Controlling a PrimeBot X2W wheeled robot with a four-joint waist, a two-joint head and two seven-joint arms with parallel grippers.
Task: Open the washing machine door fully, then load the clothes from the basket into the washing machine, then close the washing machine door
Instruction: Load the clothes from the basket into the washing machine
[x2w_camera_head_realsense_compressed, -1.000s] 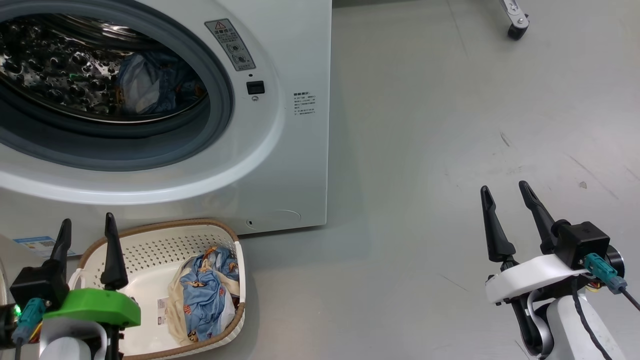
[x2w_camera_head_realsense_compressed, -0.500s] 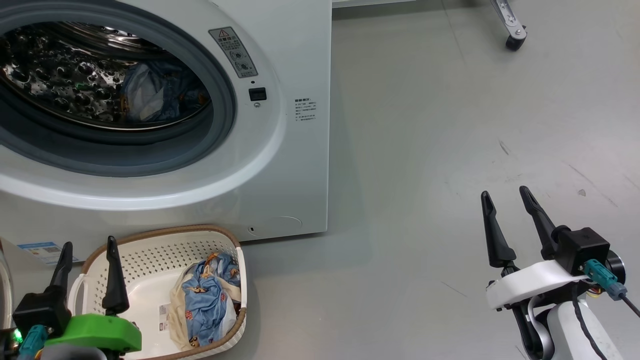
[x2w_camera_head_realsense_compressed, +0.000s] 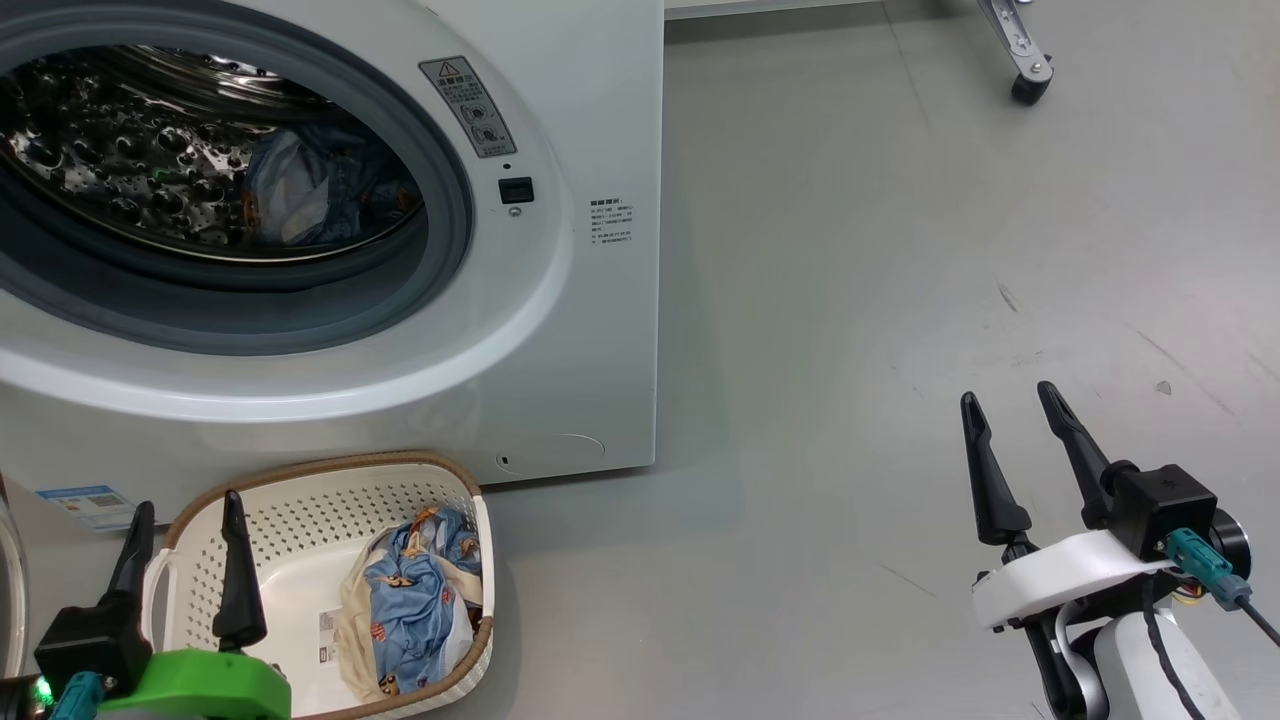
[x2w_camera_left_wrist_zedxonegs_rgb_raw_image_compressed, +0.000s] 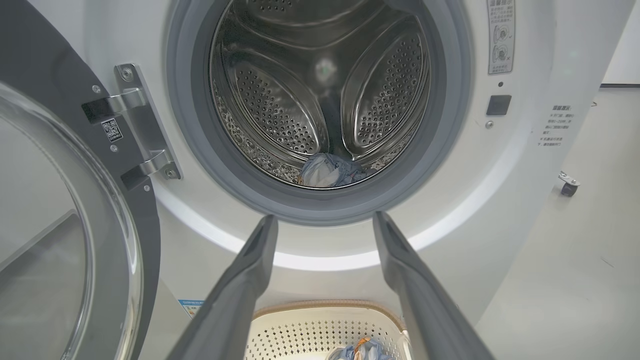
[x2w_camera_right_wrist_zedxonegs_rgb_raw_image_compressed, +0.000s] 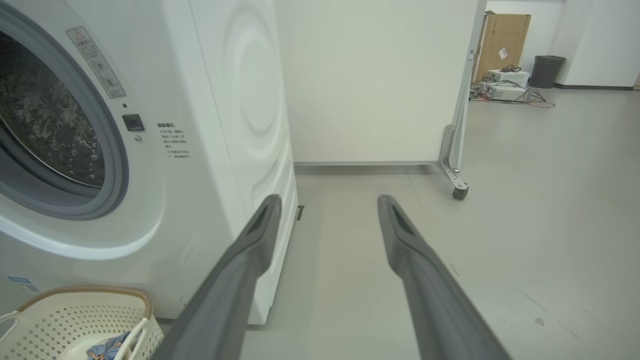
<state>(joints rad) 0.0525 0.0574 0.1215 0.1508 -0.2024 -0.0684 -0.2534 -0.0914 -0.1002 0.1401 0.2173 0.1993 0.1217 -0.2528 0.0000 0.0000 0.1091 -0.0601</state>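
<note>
The washing machine (x2w_camera_head_realsense_compressed: 560, 330) stands with its mouth open. The washing machine door (x2w_camera_left_wrist_zedxonegs_rgb_raw_image_compressed: 60, 225) hangs swung out on its hinge at the left of the left wrist view. One bundle of clothes (x2w_camera_head_realsense_compressed: 310, 185) lies in the steel drum. More clothes (x2w_camera_head_realsense_compressed: 415, 600), light blue with cream cloth, lie in the basket (x2w_camera_head_realsense_compressed: 330, 465) on the floor below the opening. My left gripper (x2w_camera_head_realsense_compressed: 189, 500) is open and empty over the basket's left end, pointing at the drum (x2w_camera_left_wrist_zedxonegs_rgb_raw_image_compressed: 325, 217). My right gripper (x2w_camera_head_realsense_compressed: 1006, 393) is open and empty over bare floor, far right of the machine.
A caster foot (x2w_camera_head_realsense_compressed: 1025, 85) of a white partition stands on the floor at the back right. Behind it in the right wrist view are a cardboard box (x2w_camera_right_wrist_zedxonegs_rgb_raw_image_compressed: 502, 42), a dark bin (x2w_camera_right_wrist_zedxonegs_rgb_raw_image_compressed: 547, 70) and equipment with cables. Grey floor spreads to the machine's right.
The head camera has tipped slightly, shifting the whole picture down. Beyond that, my left gripper has drawn back toward the bottom of the view. Both grippers stay open.
</note>
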